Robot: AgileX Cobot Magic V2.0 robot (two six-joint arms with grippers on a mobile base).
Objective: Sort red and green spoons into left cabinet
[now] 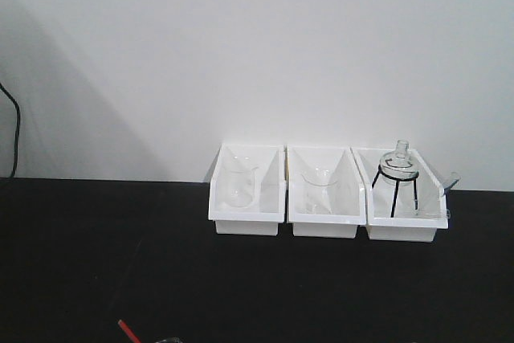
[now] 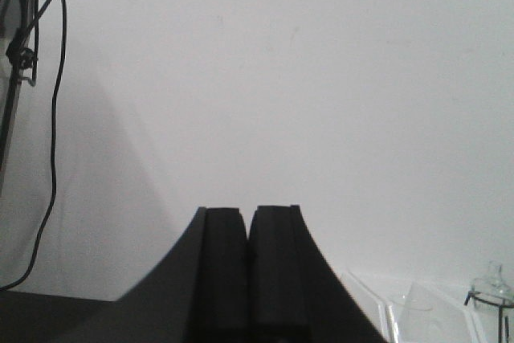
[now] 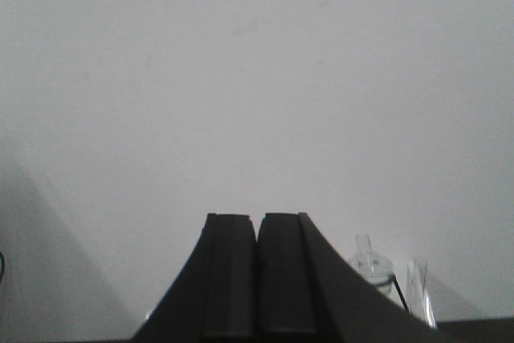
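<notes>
At the bottom edge of the front view a thin red stick shows on the black table; it looks like the handle of the red spoon, and its bowl is cut off by the frame. The green spoon and the left cabinet are out of view. My left gripper is shut, its black fingers pressed together with nothing between them, facing the white wall. My right gripper is shut the same way and holds nothing. Neither gripper appears in the front view.
Three white open bins stand side by side at the table's back against the wall: the left bin holds a glass beaker, the middle bin another beaker, the right bin a round flask on a black wire stand. A black cable hangs at far left.
</notes>
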